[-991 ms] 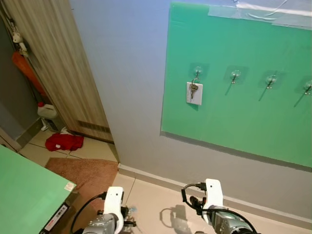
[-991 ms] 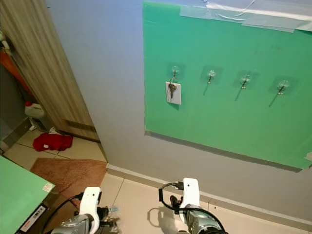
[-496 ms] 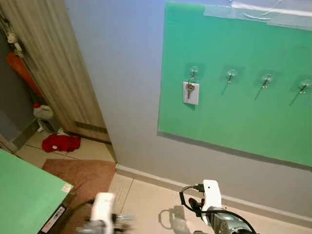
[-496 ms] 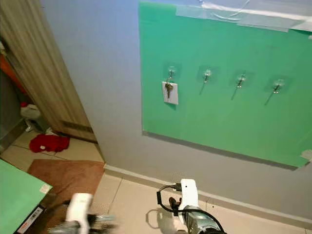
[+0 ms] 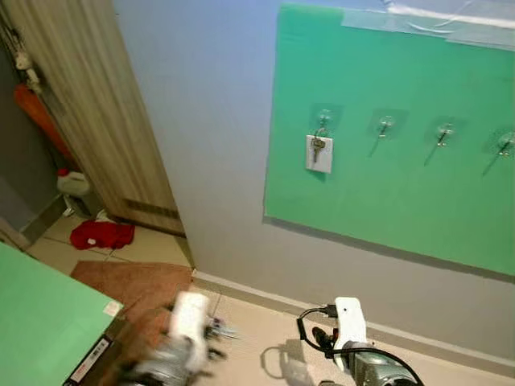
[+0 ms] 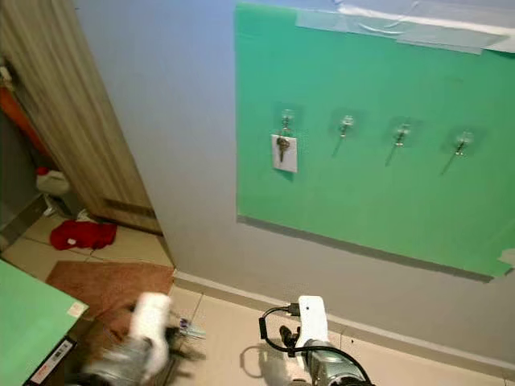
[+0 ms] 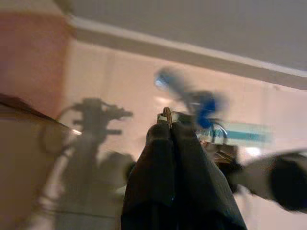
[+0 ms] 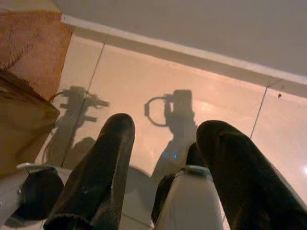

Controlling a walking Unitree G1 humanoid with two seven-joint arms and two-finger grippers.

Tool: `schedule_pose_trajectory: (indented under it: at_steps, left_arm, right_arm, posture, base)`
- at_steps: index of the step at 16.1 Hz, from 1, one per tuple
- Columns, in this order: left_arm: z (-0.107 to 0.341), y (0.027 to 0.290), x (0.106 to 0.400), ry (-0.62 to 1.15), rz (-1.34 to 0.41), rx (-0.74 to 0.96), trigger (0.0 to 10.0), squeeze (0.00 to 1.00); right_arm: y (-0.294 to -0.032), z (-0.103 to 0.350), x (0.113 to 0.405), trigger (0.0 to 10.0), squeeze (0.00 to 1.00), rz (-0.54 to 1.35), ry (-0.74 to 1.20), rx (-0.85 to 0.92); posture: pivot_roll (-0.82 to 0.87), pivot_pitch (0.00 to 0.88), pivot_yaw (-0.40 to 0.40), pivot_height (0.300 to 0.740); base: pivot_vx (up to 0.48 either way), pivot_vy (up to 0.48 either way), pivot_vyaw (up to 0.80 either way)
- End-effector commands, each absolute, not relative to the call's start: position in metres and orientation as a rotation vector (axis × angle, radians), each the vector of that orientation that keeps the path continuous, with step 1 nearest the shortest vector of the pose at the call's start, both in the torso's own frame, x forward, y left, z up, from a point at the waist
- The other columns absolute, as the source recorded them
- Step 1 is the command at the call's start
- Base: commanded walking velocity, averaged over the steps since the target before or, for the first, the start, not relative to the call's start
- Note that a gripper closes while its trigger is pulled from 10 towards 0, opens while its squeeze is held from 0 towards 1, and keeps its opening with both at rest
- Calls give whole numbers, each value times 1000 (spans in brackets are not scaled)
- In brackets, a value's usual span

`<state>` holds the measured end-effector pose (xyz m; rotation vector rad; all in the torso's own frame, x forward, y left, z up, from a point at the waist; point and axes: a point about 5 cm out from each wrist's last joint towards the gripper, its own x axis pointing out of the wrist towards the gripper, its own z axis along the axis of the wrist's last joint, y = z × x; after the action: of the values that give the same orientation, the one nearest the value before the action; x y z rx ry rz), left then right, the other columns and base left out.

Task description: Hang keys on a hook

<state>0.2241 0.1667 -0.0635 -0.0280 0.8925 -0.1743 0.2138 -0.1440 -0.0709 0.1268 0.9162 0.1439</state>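
Left pincer [image 7: 165,125], low over the floor, clamps the keys [image 7: 201,125] by the ring for carrying to a free hook [image 5: 387,125] on the green board [image 5: 402,201]; right pincer [image 8: 165,139] idles wide apart, empty.

Home hallway w/ tiled floor [image 5: 257,330]. Wood-grain door [image 5: 96,112] left of grey wall [image 5: 209,121]; brown rug [image 5: 133,285], red cloth [image 5: 100,234] below door.
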Motion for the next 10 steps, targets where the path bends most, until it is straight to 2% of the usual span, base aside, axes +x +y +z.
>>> schedule_pose_trajectory:
  at_steps: [1,2,5,8,10]
  left_arm:
    - [-54,163,238,832,-216,-13,0,0]
    - [-24,163,274,675,-260,-1,0,0]
    - [29,144,313,400,-352,21,0,0]
    - [83,129,311,151,-410,60,0,0]
    - [112,121,304,46,-438,72,0,0]
  right_arm:
    - [-141,-65,222,10000,0,166,865,142]
    - [-142,-52,239,10000,0,184,754,148]
    - [-142,-22,268,10000,0,227,555,163]
    - [-134,14,285,10000,0,266,360,139]
    - [-131,44,292,10000,0,282,237,108]
  posture:
    - [-97,0,43,707]
    - [-81,0,41,707]
    - [-74,0,37,707]
    - [-61,0,35,707]
    - [-60,0,36,707]
  base:
    - [0,0,0]
    - [0,0,0]
    - [0,0,0]
    - [0,0,0]
    - [0,0,0]
